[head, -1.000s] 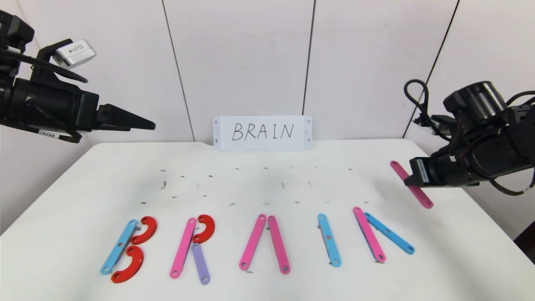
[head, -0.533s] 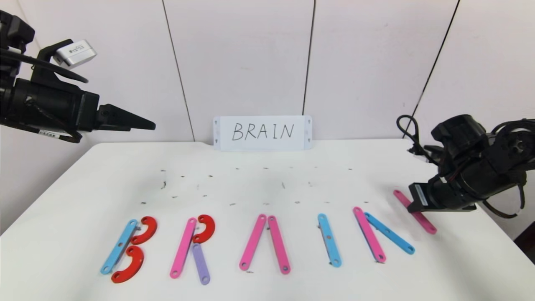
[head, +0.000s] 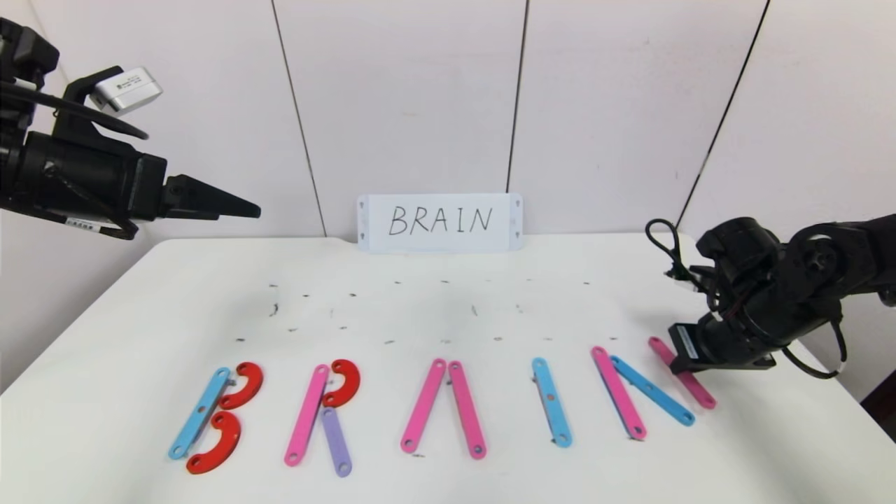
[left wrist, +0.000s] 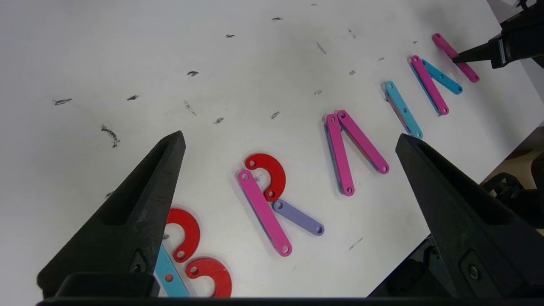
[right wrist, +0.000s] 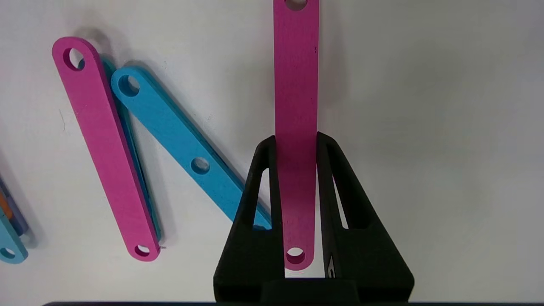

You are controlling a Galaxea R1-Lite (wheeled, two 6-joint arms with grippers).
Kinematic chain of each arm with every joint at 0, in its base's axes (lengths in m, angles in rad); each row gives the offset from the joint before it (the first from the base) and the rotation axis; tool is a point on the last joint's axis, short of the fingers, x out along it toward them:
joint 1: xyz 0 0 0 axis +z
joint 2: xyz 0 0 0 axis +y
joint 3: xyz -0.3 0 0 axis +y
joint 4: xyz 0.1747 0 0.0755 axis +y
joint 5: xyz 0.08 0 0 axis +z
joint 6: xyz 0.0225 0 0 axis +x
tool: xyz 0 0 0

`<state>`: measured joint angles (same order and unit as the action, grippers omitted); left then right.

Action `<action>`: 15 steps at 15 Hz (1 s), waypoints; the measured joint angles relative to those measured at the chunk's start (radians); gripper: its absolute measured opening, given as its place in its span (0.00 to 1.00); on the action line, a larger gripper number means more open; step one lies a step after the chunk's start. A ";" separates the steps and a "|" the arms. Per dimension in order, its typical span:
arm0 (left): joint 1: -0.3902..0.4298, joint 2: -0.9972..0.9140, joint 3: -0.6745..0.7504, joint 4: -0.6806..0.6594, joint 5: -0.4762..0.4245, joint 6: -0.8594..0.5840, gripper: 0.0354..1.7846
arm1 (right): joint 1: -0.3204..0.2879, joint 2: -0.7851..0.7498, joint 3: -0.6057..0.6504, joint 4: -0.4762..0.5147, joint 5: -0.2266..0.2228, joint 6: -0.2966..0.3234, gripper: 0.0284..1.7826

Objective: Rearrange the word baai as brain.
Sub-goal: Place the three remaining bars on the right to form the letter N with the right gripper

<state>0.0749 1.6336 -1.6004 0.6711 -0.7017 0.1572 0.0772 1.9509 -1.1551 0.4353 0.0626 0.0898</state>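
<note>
Flat plastic letters lie in a row near the table's front. A light-blue bar (head: 199,413) with two red curves (head: 241,385) forms B. A pink bar (head: 306,414), a red curve (head: 343,383) and a purple bar (head: 336,441) form R. Two pink bars (head: 423,406) lean together as A. A light-blue bar (head: 551,402) is I. A pink bar (head: 617,402) and a light-blue diagonal (head: 652,390) stand at the right. My right gripper (head: 677,360) is shut on another pink bar (right wrist: 296,85), low at the table just right of the diagonal (right wrist: 178,140). My left gripper (left wrist: 289,140) is open and empty, raised at the far left.
A white card (head: 439,222) with BRAIN handwritten leans against the back wall. Small dark marks dot the white table (head: 448,308) behind the letters. The table's right edge runs close behind my right arm.
My right gripper has come down and toward the front left with the pink bar, from above the table's right side to beside the light-blue diagonal. The left arm has not moved.
</note>
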 joint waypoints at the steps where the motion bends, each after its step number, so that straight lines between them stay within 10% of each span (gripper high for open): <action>1: 0.000 0.000 0.000 0.000 0.000 0.000 0.97 | 0.001 0.009 0.003 -0.022 0.000 0.001 0.14; 11: -0.001 0.000 0.000 0.000 0.000 0.000 0.97 | 0.011 0.013 0.025 -0.034 0.000 0.010 0.15; 15: -0.003 0.000 0.001 0.000 -0.001 0.000 0.97 | 0.013 -0.009 0.051 -0.032 0.001 0.003 0.32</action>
<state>0.0717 1.6336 -1.5996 0.6715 -0.7023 0.1568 0.0898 1.9415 -1.1045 0.4034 0.0634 0.0923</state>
